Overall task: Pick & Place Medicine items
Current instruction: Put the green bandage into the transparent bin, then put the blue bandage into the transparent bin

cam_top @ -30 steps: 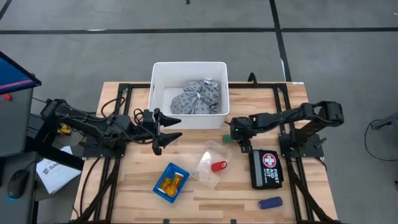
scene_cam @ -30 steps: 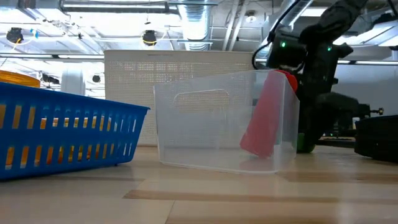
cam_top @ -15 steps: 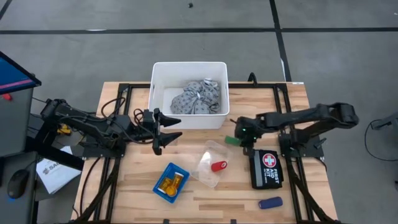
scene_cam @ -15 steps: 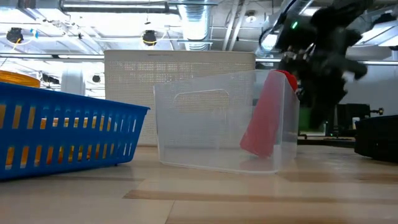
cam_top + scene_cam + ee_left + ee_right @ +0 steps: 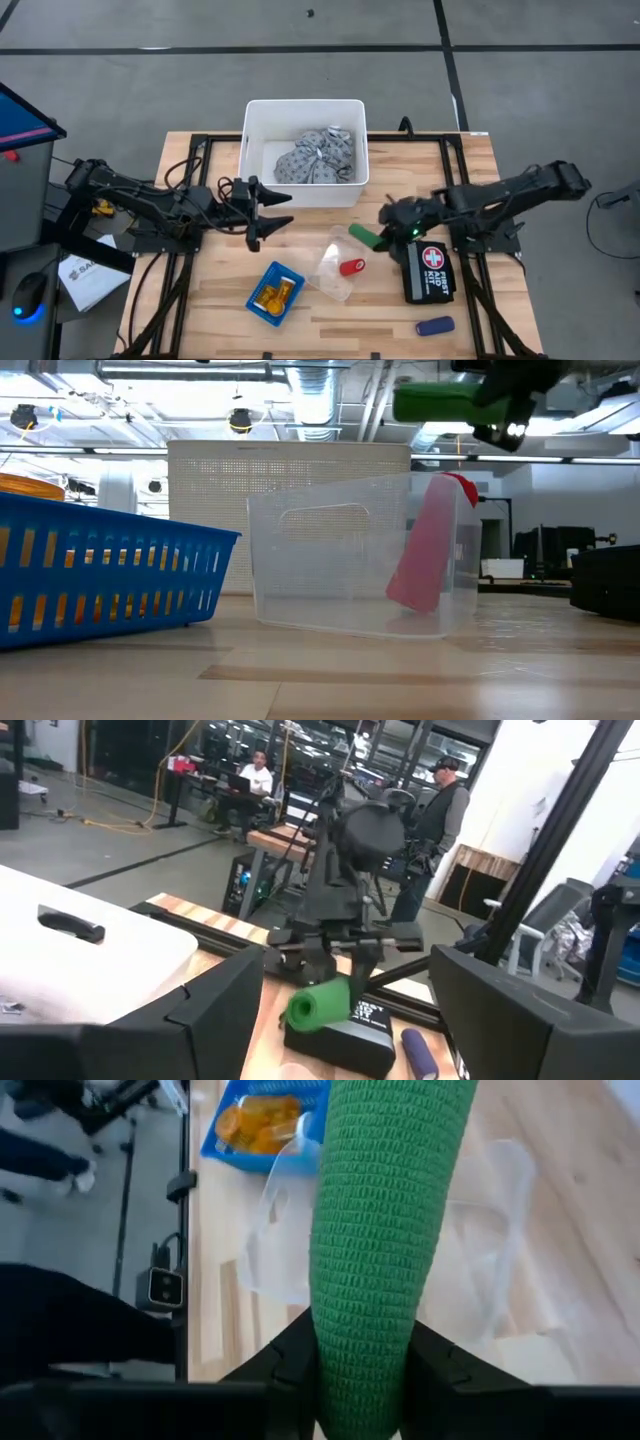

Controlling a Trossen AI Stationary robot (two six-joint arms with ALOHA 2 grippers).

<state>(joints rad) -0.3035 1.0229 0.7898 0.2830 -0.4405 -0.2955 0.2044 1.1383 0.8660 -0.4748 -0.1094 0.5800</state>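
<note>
My right gripper (image 5: 378, 234) is shut on a green cylinder (image 5: 361, 237), which hangs in the air by the clear container's (image 5: 338, 264) far right corner. In the low view the green cylinder (image 5: 440, 402) lies level above the clear container (image 5: 365, 555). A red cylinder (image 5: 428, 545) leans inside against the container's wall. Orange pill bottles (image 5: 276, 293) lie in the blue basket (image 5: 258, 300). The grey bundle (image 5: 318, 155) rests in the white bin (image 5: 250, 150). A dark-blue cylinder (image 5: 435, 326) lies on the table near its front edge. My left gripper (image 5: 272, 211) waits open beside the bin. My right gripper pinches the green cylinder by its right end (image 5: 362, 1342) between the two fingers (image 5: 290, 1360). The fingers slant down to it from the table's right. The cylinder sticks out leftward past the fingertips, about level and lifted clear of the table.
A black first-aid kit (image 5: 430, 272) lies on the table just under and near my right arm. Black frame rails (image 5: 190, 290) run along the table's left and right sides. People (image 5: 445, 800) stand in the room beyond the table.
My right gripper has risen and moved a little toward the table's near edge, carrying the green cylinder with it. The cylinder, earlier low by the table beyond the clear container, is now lifted clear and lies level above the container's rim.
</note>
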